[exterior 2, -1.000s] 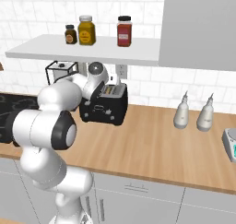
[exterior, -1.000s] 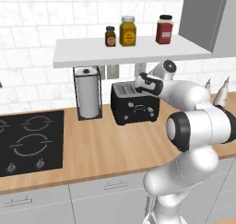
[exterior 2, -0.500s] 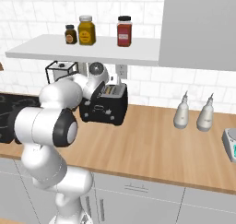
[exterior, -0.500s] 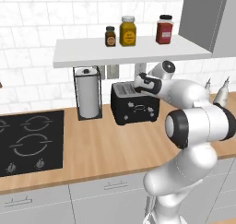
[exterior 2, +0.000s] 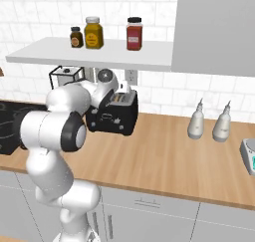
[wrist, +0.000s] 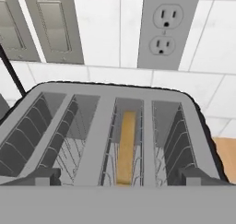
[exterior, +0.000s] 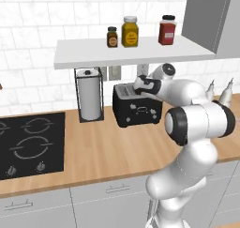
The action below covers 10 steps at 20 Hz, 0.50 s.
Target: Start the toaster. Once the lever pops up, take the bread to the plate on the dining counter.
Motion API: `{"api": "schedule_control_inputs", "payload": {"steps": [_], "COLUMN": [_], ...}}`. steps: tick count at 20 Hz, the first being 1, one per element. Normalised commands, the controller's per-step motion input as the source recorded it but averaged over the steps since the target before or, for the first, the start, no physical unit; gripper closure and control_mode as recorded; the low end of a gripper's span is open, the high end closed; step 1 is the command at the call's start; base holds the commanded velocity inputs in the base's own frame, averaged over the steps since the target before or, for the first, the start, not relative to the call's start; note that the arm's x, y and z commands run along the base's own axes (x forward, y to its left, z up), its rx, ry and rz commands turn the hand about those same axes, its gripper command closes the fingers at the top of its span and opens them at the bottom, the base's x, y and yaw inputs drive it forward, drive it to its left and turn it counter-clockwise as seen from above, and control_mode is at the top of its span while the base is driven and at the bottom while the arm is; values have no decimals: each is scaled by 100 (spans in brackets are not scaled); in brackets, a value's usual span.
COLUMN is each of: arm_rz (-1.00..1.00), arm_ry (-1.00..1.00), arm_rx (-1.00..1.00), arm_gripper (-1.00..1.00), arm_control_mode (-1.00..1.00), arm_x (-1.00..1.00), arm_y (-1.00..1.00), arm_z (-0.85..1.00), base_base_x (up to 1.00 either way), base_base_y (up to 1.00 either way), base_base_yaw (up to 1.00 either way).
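Bread [wrist: 125, 144] seen edge-up in inner right slot of toaster [wrist: 115, 140], frame centre. Judged light, stiff, crumbly; best pinched across flat faces. Gripper [wrist: 118, 177] fingers spread, nothing grasped.

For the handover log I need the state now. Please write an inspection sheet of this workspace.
Surface: wood counter along a white tiled wall.
Job's things: black toaster at the back of the counter; bread standing upright in one slot.
Clutter: paper towel roll left of the toaster; two pale bottles to its right; three jars on the shelf; hob.
Grippers: gripper just above the toaster top, fingertips apart.
Cables: nothing seen.
Surroundings: wall outlet behind the toaster.
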Motion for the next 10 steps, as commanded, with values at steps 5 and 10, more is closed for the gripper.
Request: {"api": "schedule_control_inputs", "payload": {"steps": [5,10], "arm_rz": [0,0], "arm_ry": [0,0], "arm_rx": [0,0], "arm_gripper": [-100,-100], "arm_control_mode": [-100,-100], "arm_x": [14,13], "arm_y": [0,-2], "arm_z": [-18,-8], "base_base_x": [0,0], "base_base_y": [0,0], "base_base_yaw": [0,0]}}
